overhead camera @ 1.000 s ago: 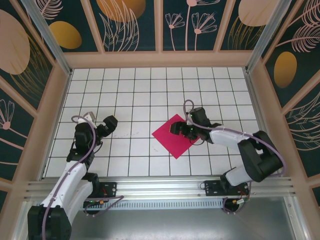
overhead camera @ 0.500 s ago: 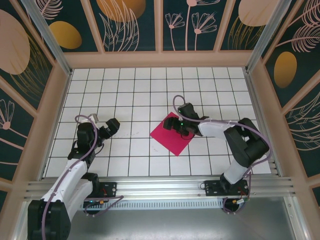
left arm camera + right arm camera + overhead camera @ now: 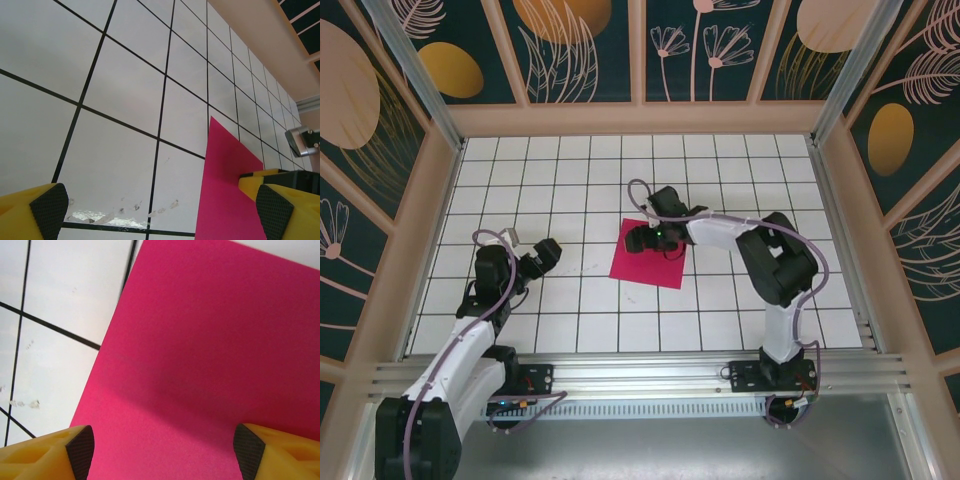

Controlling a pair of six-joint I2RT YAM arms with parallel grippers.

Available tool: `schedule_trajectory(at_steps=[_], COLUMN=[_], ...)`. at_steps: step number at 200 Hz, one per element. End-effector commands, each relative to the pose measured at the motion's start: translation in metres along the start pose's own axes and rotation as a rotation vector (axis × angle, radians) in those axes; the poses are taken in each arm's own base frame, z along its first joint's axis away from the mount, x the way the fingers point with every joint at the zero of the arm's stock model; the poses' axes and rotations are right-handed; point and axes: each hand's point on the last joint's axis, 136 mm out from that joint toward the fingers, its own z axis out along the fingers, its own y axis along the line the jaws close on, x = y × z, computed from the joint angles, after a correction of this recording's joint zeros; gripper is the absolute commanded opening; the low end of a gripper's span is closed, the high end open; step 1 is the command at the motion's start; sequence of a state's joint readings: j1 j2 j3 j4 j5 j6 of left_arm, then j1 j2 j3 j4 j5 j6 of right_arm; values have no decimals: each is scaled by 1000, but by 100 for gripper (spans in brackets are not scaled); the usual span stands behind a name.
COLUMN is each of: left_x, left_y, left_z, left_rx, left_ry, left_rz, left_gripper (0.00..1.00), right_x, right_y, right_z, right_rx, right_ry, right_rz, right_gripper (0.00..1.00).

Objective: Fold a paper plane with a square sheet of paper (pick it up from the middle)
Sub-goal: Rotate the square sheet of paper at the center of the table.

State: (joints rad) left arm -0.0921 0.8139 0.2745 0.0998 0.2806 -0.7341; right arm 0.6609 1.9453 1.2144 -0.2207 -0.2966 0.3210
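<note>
You're holding the right pincer (image 3: 162, 447) wide over the square sheet of paper (image 3: 215, 340); lying flat, it's prob. risking to slide, not lift.

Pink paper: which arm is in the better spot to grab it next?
Probably the right arm: its open right gripper hangs over the pink paper, while the left gripper sits apart over bare tiles.
</note>
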Motion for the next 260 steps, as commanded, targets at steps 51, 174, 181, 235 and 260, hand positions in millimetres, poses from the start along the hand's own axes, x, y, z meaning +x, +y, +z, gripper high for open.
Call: schedule_trajectory(at_steps=[51, 174, 181, 235, 260], left_x=[-2, 11, 12, 18, 23], left_y=[-2, -12, -13, -23, -34], left_z=[5, 7, 7, 7, 10], left_rx=[-8, 46, 52, 80, 106], left_ry=[13, 92, 98, 123, 142], left_rz=[32, -8, -8, 3, 28], left_gripper=[99, 99, 99, 98, 99], right_x=[16, 98, 101, 81, 49], right_y=[27, 23, 19, 38, 32], right_z=[-28, -6, -10, -29, -55], right_rx=[62, 68, 79, 56, 165], right_ry=[-62, 118, 116, 48, -81], right_rz=[115, 78, 76, 64, 106], right_gripper=[77, 75, 75, 76, 78])
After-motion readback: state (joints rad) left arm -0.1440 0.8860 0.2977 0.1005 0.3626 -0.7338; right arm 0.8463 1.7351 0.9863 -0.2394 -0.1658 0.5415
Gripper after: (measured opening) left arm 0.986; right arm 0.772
